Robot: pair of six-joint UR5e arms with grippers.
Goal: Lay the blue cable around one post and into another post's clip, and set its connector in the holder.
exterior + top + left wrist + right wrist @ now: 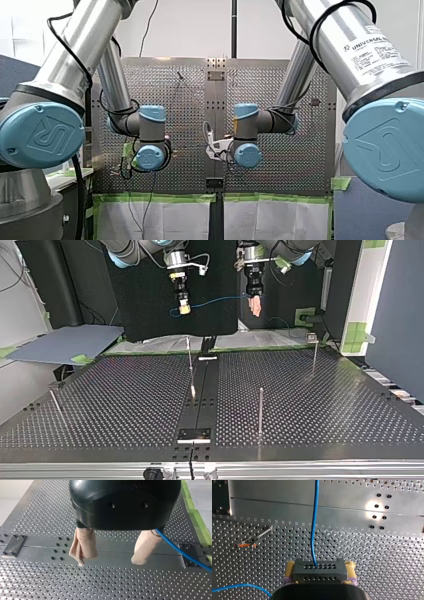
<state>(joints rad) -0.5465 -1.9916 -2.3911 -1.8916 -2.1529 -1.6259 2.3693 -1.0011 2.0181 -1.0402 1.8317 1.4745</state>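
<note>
We judged the task barely begun. Our right jaws were clenched on the connector [319, 571], a dark block with rows of holes pinched between the yellow pads [350, 566]. The blue cable [314, 525] ran out of the block's face straight ahead of those jaws, over the desk [374, 555] well below. A second stretch of the cable curled in low beside the right jaws.

In the top view the cable sagged from the right jaws across to our left jaws, and both pairs hung well above the desk. Our left jaws stood released: the beige pads [83, 546] were apart with nothing between them. The cable passed just outside one pad and ran off to the side; we could not tell whether it touched that pad.

Nothing was routed yet. The posts [260, 410] stood below and ahead of both jaws, with no cable around any of them. The thin post [254, 540] with an orange-marked end, below the right jaws and beside the cable, carried no cable. We could not tell whether that end was the clip.

A small plate [194, 434] on the centre strip, well ahead of both jaws, might have been the holder, and we saw nothing seated in it. The wrap around a post, the clipping and the seating of the connector all remained.
</note>
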